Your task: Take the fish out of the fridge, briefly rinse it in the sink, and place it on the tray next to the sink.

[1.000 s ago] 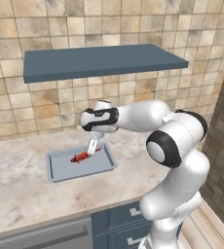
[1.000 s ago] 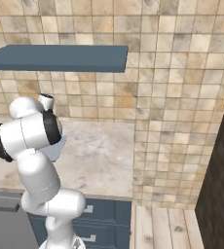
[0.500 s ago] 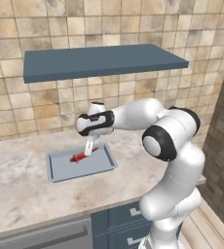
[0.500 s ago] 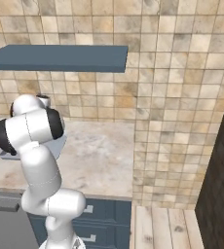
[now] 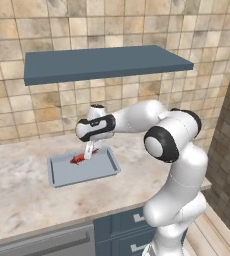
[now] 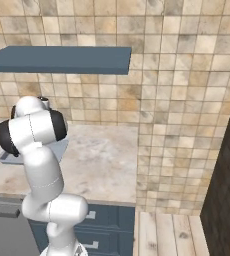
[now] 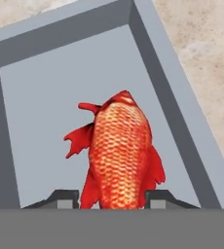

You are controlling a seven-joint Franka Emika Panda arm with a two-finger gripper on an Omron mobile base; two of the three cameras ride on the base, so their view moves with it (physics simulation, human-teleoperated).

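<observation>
One fish (image 7: 120, 155) in tray (image 7: 31, 112), pincer (image 7: 109, 198) gripping it.

Tan tiled wall (image 5: 137, 25), blue-grey shelf (image 5: 104, 62), mottled beige counter (image 5: 22, 195), wooden floor (image 6: 167, 235).

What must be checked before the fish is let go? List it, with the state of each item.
1. Fish is over the tray, inside its rim: ok.
2. Gripper is shut on the fish, one finger tip on each side of it in the hand view: ok.
3. Fish is low enough to rest on the tray floor: cannot tell; contact is not visible.
4. Tray lies flat on the counter: ok.
5. Tray floor around the fish is bare, nothing else lying in it: ok.
6. Space above the hand, under the wall shelf, is open for lifting away: ok.
</observation>
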